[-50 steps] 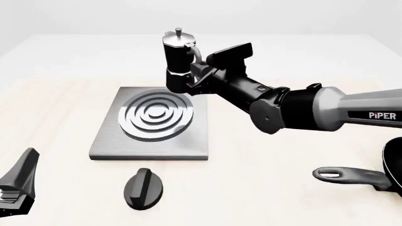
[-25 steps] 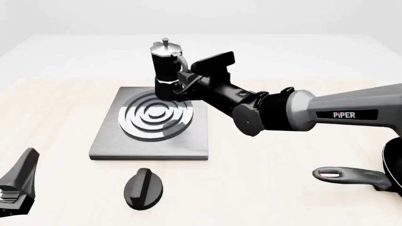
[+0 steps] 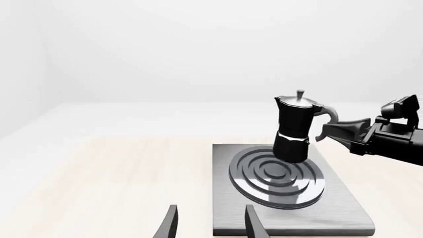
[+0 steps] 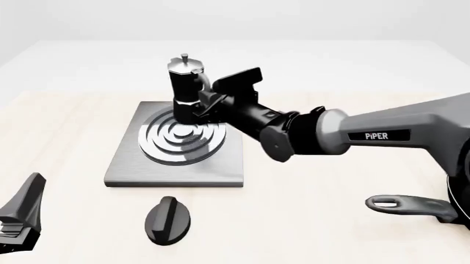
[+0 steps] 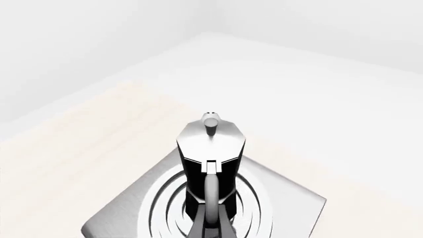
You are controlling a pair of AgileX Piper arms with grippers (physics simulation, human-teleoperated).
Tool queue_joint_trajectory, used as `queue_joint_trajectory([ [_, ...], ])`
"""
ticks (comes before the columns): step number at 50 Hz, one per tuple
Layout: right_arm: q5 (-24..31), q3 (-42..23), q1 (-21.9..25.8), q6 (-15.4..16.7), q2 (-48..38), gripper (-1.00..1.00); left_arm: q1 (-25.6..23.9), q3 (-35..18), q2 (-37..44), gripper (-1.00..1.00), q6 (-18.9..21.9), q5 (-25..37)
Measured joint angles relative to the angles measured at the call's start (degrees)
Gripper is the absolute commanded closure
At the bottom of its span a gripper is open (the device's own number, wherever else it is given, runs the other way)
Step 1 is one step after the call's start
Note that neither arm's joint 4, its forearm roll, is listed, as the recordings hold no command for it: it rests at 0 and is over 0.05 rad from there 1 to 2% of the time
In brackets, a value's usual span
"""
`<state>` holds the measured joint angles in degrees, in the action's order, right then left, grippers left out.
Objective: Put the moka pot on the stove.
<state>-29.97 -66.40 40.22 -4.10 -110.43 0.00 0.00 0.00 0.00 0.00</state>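
Note:
The moka pot [image 4: 185,88], black with a silver top, hangs upright low over the shiny rings of the grey stove [image 4: 176,171]. I cannot tell whether its base touches the rings. My right gripper [image 4: 208,102] is shut on the pot's curved handle from the right. The right wrist view looks down on the pot [image 5: 211,148] over the stove [image 5: 119,218], with the fingertips [image 5: 198,230] closed on the handle. The left wrist view shows the pot [image 3: 293,126], the stove [image 3: 337,215] and the right gripper [image 3: 347,133]. My left gripper [image 4: 18,217] is open and empty at the near left, its fingers [image 3: 170,224] apart.
A black oval knob [image 4: 167,220] lies on the table just in front of the stove. A dark long-handled pan [image 4: 415,204] sits at the right edge, near the right arm's base. The light wooden table runs only a little beyond the stove.
My right gripper has carried the moka pot leftward and downward, from beyond the stove's back right corner to over the rings. The left arm has not moved.

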Motion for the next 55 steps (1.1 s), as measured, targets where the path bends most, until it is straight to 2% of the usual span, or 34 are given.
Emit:
queue_joint_trajectory([
  [55,-1.26,-1.60,1.42,-2.10,-4.93,1.00,0.00,0.00,0.00,-1.00,0.00,0.00],
])
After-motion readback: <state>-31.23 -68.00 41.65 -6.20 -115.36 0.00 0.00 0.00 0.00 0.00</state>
